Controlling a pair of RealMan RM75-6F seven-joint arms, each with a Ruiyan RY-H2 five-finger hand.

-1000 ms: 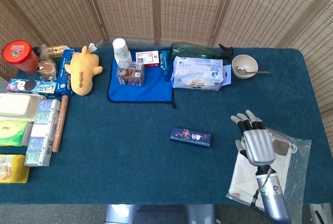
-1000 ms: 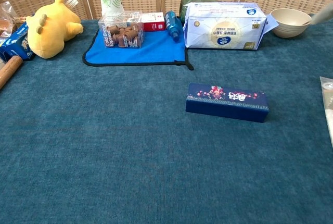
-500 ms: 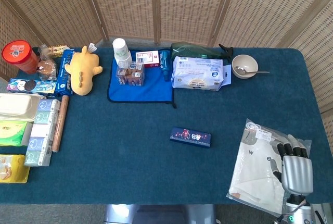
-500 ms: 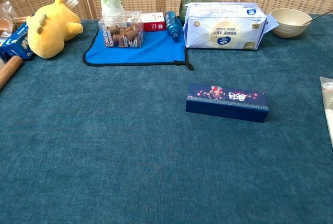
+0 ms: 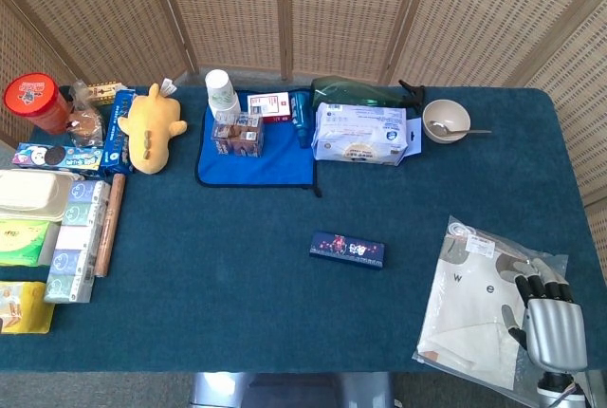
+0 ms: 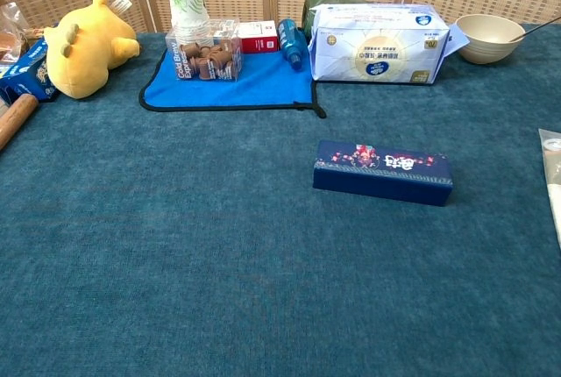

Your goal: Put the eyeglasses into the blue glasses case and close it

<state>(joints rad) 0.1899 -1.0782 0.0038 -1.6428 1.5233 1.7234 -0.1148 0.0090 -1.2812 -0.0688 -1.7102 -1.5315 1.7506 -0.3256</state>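
The blue glasses case (image 5: 347, 249) lies closed on the teal table (image 5: 228, 275), near the middle; in the chest view the case (image 6: 383, 172) shows a flowered lid. I see no eyeglasses in either view. My right hand (image 5: 550, 324) hovers at the table's near right corner, over the edge of a clear plastic bag (image 5: 474, 299). Its fingers are stretched out and hold nothing. It is well to the right of the case. My left hand shows in neither view.
At the back stand a blue mat (image 5: 258, 157) with a box of small jars, a paper cup (image 5: 221, 91), a tissue pack (image 5: 360, 133) and a bowl (image 5: 446, 120). A yellow plush (image 5: 150, 126) and several snack boxes line the left side.
My right hand has moved further right toward the near right corner, uncovering the plastic bag. The case has not moved.
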